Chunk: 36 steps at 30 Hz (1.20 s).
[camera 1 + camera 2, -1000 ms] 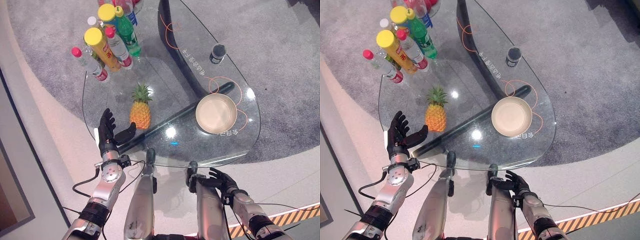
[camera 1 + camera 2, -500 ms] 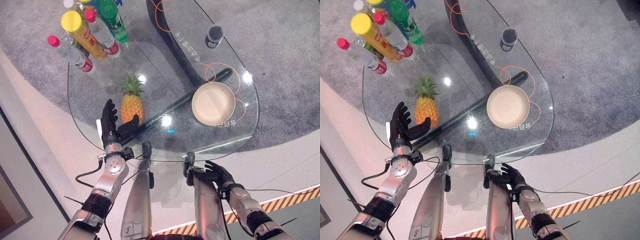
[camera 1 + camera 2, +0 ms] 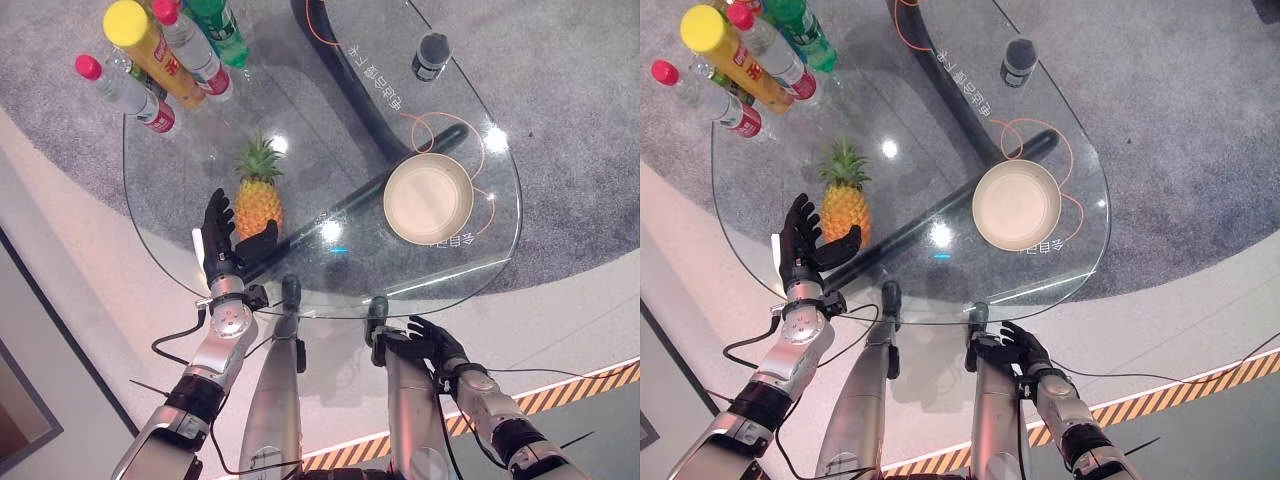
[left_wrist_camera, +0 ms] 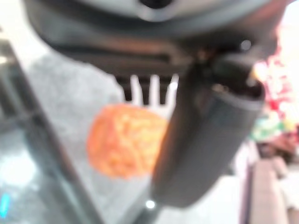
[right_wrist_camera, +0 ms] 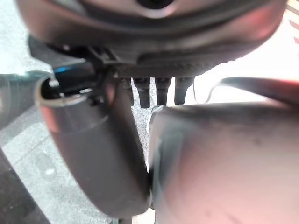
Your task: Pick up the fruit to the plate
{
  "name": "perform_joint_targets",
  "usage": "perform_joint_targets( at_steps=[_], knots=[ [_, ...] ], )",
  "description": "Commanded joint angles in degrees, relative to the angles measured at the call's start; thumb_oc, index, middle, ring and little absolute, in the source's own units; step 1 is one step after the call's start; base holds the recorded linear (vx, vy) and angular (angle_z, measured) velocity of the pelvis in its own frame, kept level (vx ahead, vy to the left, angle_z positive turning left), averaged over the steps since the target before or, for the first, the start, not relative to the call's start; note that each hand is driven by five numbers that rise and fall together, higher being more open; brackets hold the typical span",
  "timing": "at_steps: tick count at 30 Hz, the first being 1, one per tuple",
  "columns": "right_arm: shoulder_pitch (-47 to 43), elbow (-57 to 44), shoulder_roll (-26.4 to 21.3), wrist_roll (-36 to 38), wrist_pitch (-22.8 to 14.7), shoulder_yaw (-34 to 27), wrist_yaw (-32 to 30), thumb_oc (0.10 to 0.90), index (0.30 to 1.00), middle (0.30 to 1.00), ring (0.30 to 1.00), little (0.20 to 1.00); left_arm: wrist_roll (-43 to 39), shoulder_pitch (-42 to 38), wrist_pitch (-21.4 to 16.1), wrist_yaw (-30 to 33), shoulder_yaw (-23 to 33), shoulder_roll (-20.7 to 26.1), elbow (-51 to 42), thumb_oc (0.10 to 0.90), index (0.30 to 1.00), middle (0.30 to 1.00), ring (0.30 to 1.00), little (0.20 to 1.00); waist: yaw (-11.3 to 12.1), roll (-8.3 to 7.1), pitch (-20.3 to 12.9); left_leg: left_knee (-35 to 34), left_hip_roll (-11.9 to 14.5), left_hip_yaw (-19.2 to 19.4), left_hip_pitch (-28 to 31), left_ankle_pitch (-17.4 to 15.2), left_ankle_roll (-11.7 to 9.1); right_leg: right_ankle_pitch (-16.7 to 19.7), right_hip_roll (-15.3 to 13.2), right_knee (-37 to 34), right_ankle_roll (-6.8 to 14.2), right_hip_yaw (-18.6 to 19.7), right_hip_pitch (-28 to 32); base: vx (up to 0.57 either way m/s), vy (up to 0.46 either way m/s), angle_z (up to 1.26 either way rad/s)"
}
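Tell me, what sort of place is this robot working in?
Probably a showroom or demo area, not a home. A glass table with orange line markings stands on grey carpet, holding a pineapple, an empty plate and drink bottles, with hazard-striped tape on the floor.

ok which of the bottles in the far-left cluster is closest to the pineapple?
The clear bottle with the pink-red cap, at the cluster's near-left end. It stands nearest the pineapple; the yellow-capped bottle and the others sit further back.

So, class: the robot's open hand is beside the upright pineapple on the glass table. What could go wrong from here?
1. The open left hand could tip the tall upright orange pineapple while closing on it.
2. The round beige plate lies far across the clear glass table, so the fruit might slip during the carry.
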Motion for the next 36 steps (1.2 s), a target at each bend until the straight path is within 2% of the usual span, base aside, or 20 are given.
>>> perform_joint_targets(
  at_steps=[1,6,13,23,29,30,31,32,34,35,36],
  knots=[
    [6.89,0.85,-2.72,-0.24,4.29,4.1,-1.71,0.8,0.9,0.9,0.9,0.9,5.47,-2.16,-2.51,3.45,2.37,2.91,-1.78,0.8,0.9,0.9,0.9,0.9,-1.5,-1.6,-0.35,11.38,-3.22,3.34,-2.56,-5.79,3.33,15.96,0.26,-15.48,1.99,-0.52,1.48,0.02,0.033,-0.02],
    [6.86,0.57,-2.82,0.06,4.2,4.47,-1.76,0.8,0.9,0.9,0.9,0.9,5.83,-3.12,-1.51,4.95,2.3,3.51,1.8,0.8,0.9,0.9,0.9,0.9,-1.72,-1.8,-0.35,11.4,-3.3,3.41,-3.04,-5.81,3.22,16.05,0.21,-15.52,2.07,-0.57,0.94,0.01,0.002,-0.03],
    [6.23,0.83,-2.86,0.19,4.08,5.02,-1.93,0.8,0.9,0.9,0.9,0.9,5.16,-4.09,-1.86,3.05,1.42,2.8,4.93,0.8,0.9,0.9,0.9,0.9,-1.94,-1.77,-0.35,11.62,-3.4,3.37,-3.9,-5.88,3.2,15.99,0.22,-15.41,2.0,-0.45,0.16,0.0,0.002,-0.01],
    [5.25,0.13,-2.89,-0.82,5.13,5.09,-2.46,0.8,0.9,0.9,0.9,0.9,2.84,-5.42,2.14,-1.56,-0.53,2.03,5.94,0.8,0.9,0.9,0.9,0.9,-2.28,-1.14,-0.35,11.64,-3.91,3.17,-5.04,-5.7,3.31,16.14,0.28,-15.17,2.04,-0.17,-1.11,0.0,0.0,0.0],
    [4.91,0.26,-2.76,-0.67,4.43,5.01,-2.78,0.8,0.9,0.9,0.9,0.9,2.56,-5.71,2.74,-3.07,-1.28,1.33,6.18,0.8,0.9,0.9,0.9,0.9,-2.38,-0.95,-0.35,11.57,-4.18,3.1,-5.36,-5.72,3.4,16.32,0.3,-15.28,2.13,-0.07,-1.54,0.0,0.0,0.0],
    [4.9,0.21,-2.73,-0.68,4.33,4.99,-2.87,0.8,0.9,0.9,0.9,0.9,2.17,-5.71,3.13,-3.64,-1.37,1.17,6.28,0.745,0.853,0.853,0.853,0.845,-2.44,-0.91,-0.35,11.59,-4.23,3.14,-5.39,-5.74,3.41,16.34,0.34,-15.3,2.12,-0.04,-1.59,0.0,0.0,0.0],
    [4.87,-0.03,-2.73,-0.7,4.55,4.98,-3.04,0.8,0.9,0.9,0.9,0.9,1.69,-5.61,3.44,-4.03,-1.46,1.07,6.29,0.558,0.693,0.693,0.693,0.658,-2.48,-0.86,-0.35,11.57,-4.24,3.17,-5.36,-5.73,3.42,16.35,0.37,-15.31,2.12,-0.02,-1.6,0.0,0.0,0.0],
    [4.92,-0.24,-2.78,-0.74,4.73,4.87,-3.07,0.8,0.9,0.9,0.9,0.9,1.28,-5.53,3.94,-4.39,-1.49,1.02,6.26,0.46,0.608,0.608,0.608,0.56,-2.52,-0.82,-0.35,11.5,-4.28,3.2,-5.28,-5.72,3.42,16.35,0.41,-15.44,2.11,0.0,-1.49,0.0,0.0,0.0],
    [4.87,-0.35,-2.85,-1.0,4.87,4.74,-2.99,0.8,0.9,0.9,0.9,0.9,0.45,-5.5,4.59,-5.24,-1.61,0.84,6.76,0.16,0.352,0.352,0.352,0.26,-2.7,-0.75,-0.35,11.5,-4.31,3.29,-5.45,-5.64,3.41,16.41,0.48,-15.51,2.14,0.12,-1.63,0.0,0.0,0.0],
    [4.86,-0.43,-2.86,-1.04,4.95,4.74,-2.99,0.8,0.9,0.9,0.9,0.9,0.39,-5.52,4.85,-5.39,-1.64,0.79,6.82,0.1,0.3,0.3,0.3,0.2,-2.74,-0.73,-0.35,11.49,-4.31,3.31,-5.47,-5.63,3.4,16.43,0.49,-15.53,2.14,0.15,-1.65,0.0,0.0,0.0],
    [4.86,-0.43,-2.86,-1.04,4.95,4.74,-3.0,0.8,0.9,0.9,0.9,0.9,0.41,-5.52,4.88,-5.39,-1.68,0.77,6.82,0.1,0.3,0.3,0.3,0.2,-2.75,-0.72,-0.35,11.48,-4.32,3.3,-5.47,-5.63,3.4,16.44,0.49,-15.55,2.14,0.16,-1.66,0.0,0.0,0.0]
  ],
)
